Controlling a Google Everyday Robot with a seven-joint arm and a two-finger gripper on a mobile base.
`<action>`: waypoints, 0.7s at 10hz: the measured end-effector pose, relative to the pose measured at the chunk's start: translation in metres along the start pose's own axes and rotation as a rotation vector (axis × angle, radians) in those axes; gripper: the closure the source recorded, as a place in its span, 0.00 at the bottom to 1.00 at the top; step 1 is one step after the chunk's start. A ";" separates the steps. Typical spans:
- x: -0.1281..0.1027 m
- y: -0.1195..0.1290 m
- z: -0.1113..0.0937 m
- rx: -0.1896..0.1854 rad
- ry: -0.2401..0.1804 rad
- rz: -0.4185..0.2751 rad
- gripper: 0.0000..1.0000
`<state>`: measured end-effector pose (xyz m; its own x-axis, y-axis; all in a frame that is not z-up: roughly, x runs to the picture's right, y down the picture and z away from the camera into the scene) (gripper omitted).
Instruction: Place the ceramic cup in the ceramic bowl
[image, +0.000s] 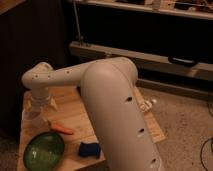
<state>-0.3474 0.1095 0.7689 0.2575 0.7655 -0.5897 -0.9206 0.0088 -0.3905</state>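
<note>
At the left end of the wooden tabletop (67, 112) stands the ceramic cup (33, 118), upright, rim up, pale and see-through against the wood. The claw (39, 104) hangs right above it, pointing straight down from the wrist, its jaws spread wide and gripping nothing that can be made out. Whether the fingertips already straddle the rim or sit just over it cannot be told.

What the next move turns on is this: the cup lies directly beneath the claw, and its long axis is vertical, in line with the claw's approach. A straight drop and a squeeze across the rim looks like the step in hand.

Just nearer the camera, and slightly to the right of the cup, sits the ceramic bowl (44, 152), green, glossy and empty. Once the cup is lifted, the carry should be short.

Right of the cup, near the bowl's far rim, lies a small orange carrot-like piece (63, 129). Further right is a blue object (90, 149), beside the bowl. The bulky white arm (115, 110) fills the middle of the view and hides much of the tabletop.
</note>
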 end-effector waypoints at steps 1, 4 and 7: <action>0.000 -0.003 0.006 -0.003 0.007 0.002 0.30; 0.001 -0.003 0.011 -0.011 0.013 -0.008 0.58; 0.002 0.006 0.016 -0.021 0.016 -0.035 0.83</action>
<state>-0.3571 0.1213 0.7764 0.2939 0.7546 -0.5867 -0.9045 0.0213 -0.4258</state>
